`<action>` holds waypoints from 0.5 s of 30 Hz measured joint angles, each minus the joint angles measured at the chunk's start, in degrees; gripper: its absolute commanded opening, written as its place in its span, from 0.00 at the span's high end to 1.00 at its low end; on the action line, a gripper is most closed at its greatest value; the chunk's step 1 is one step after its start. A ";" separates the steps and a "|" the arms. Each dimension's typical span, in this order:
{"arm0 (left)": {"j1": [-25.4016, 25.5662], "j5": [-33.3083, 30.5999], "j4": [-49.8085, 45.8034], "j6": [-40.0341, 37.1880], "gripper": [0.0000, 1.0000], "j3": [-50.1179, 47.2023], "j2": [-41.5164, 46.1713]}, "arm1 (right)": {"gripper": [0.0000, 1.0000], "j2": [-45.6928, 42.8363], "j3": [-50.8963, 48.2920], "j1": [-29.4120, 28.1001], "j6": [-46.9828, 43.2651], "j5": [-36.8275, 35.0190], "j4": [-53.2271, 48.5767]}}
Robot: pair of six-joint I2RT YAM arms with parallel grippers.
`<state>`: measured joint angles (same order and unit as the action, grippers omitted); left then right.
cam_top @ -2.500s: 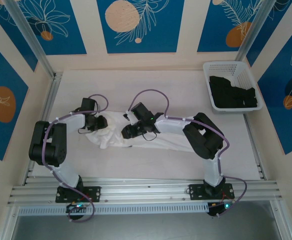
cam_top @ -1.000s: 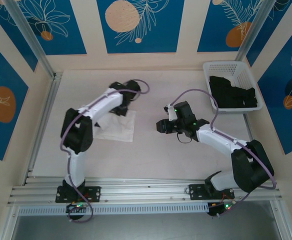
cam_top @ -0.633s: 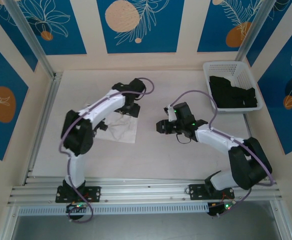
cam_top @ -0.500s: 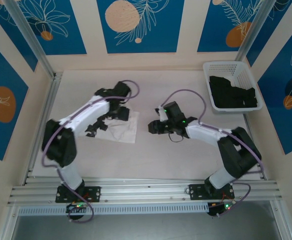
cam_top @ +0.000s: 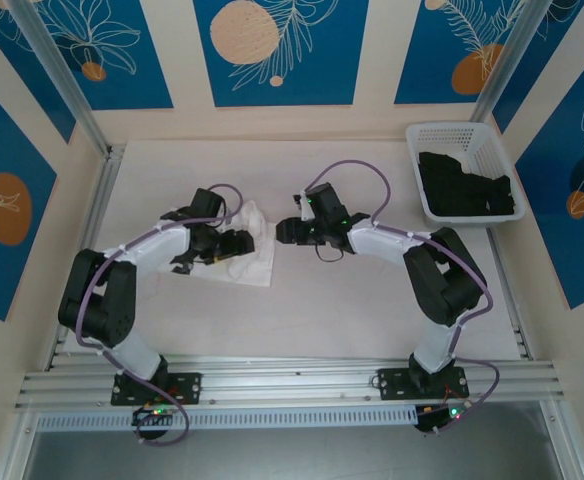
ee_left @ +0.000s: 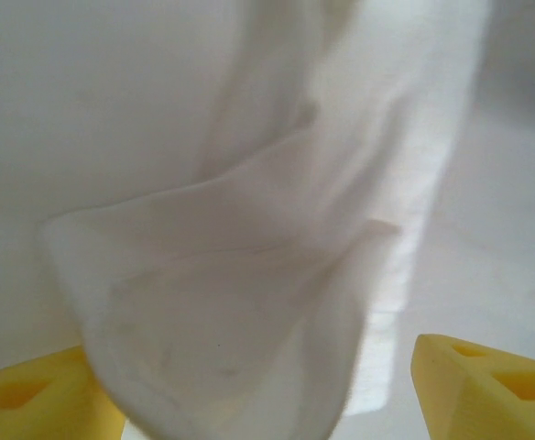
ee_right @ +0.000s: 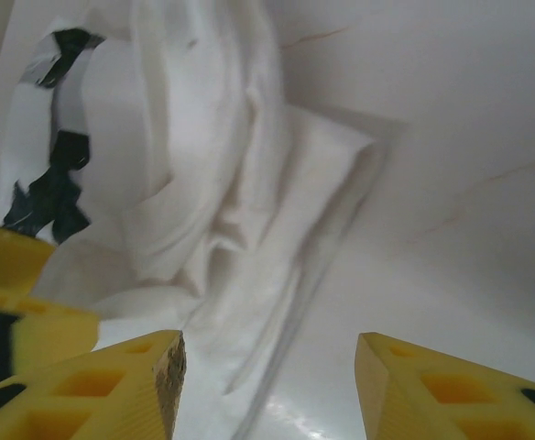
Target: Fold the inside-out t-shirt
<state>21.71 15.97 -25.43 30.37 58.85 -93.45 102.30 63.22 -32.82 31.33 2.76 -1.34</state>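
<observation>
A pale, smooth table point(cam_top: 352, 300) seen from above, walled by blue panels point(cam_top: 272, 50) printed with white leaves and orange discs; at its far right corner sits a white slatted plastic basket point(cam_top: 452, 127) holding folded black garments point(cam_top: 467, 185), well apart from the arms. Left of centre lies the thin, wrinkled white cloth t-shirt point(cam_top: 257, 265), bunched into a small lumpy bundle with a flatter folded part toward the near edge; the left arm's black links lie across its left side and cover part of it. The left hand point(cam_top: 238, 241) is over the bundle, its yellow foam fingers point(ee_left: 487, 394) spread wide, released; a soft drooping fold of the t-shirt point(ee_left: 249, 275) hangs between them, pinched by neither. The right hand point(cam_top: 283, 232) is just beside the bundle's right edge, also released; its yellow hollow-celled fingers point(ee_right: 432, 394) stand apart above the table, with layered creases of the t-shirt point(ee_right: 212, 183) ahead and toward its left finger. Sleeves, collar and seams cannot be made out; the left wrist view is blurred, and both wrist views cut off the cloth's edges.
</observation>
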 measured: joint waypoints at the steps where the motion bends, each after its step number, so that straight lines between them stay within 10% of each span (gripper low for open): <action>1: 1.07 0.63 1.03 0.04 0.22 0.00 0.00 | 0.47 -0.63 -0.59 0.94 -0.02 -0.46 -0.33; 15: 12.07 8.68 4.94 -4.90 0.20 -2.08 5.16 | 0.44 0.17 2.08 5.86 1.97 -3.82 -2.29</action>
<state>33.78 24.64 -20.49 25.47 56.77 -88.29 102.48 65.30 -26.96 33.30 -1.06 -3.64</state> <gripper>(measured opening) 0.798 0.545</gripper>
